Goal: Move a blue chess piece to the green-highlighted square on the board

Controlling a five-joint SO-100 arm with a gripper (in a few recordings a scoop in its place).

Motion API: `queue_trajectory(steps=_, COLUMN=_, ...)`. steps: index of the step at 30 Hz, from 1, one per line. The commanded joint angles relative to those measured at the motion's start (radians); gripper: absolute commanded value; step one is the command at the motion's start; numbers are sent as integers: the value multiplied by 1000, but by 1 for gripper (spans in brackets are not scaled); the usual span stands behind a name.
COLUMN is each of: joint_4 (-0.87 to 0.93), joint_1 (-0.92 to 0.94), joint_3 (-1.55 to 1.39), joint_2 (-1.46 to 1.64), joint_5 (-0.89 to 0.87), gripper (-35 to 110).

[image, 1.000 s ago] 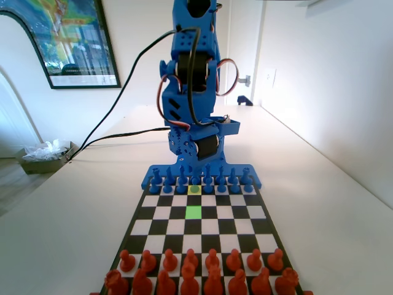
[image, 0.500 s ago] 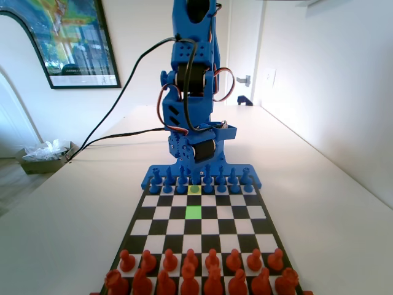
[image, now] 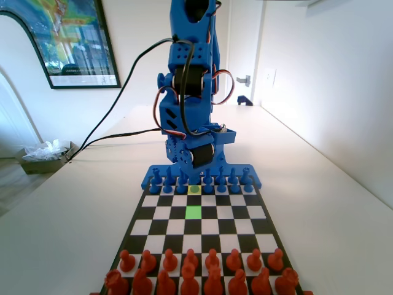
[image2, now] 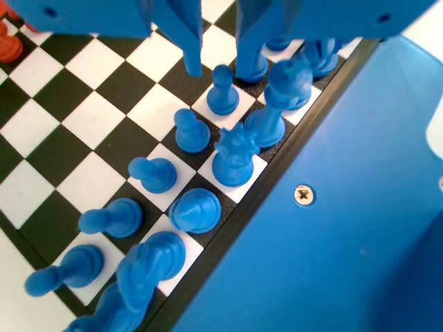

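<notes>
In the wrist view my gripper is open. Its two jaws hang either side of the head of a blue chess piece, a small pawn, with gaps showing between jaws and pawn. In the fixed view this pawn stands on the pale yellow square in the far pawn row of the board. The green-highlighted square lies two rows nearer the camera in the same column, with nothing on it. The blue arm leans down over the far end of the board.
Other blue pawns and taller back-row pieces stand close around the gripped-at pawn. Red pieces fill the two near rows in the fixed view. A black cable trails off to the left behind the arm.
The blue arm has come down lower over the far blue rows. No piece has moved.
</notes>
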State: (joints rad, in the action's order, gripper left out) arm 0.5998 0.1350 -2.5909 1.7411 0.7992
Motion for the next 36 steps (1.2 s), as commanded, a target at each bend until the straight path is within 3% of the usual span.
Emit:
queue_trajectory(steps=1, joint_4=-14, joint_1=12, joint_3=20, joint_2=11, joint_5=6, gripper=8)
queue_trajectory(steps=20, joint_4=-84, joint_1=3, joint_3=-74, joint_2=11, joint_5=20, gripper=8)
queue_trajectory(steps=27, joint_4=-89, joint_1=5, joint_3=-83, joint_2=11, joint_5=29, gripper=1)
queue_trajectory(steps=36, joint_4=8, joint_1=9, joint_3=28, joint_2=11, joint_5=8, gripper=1)
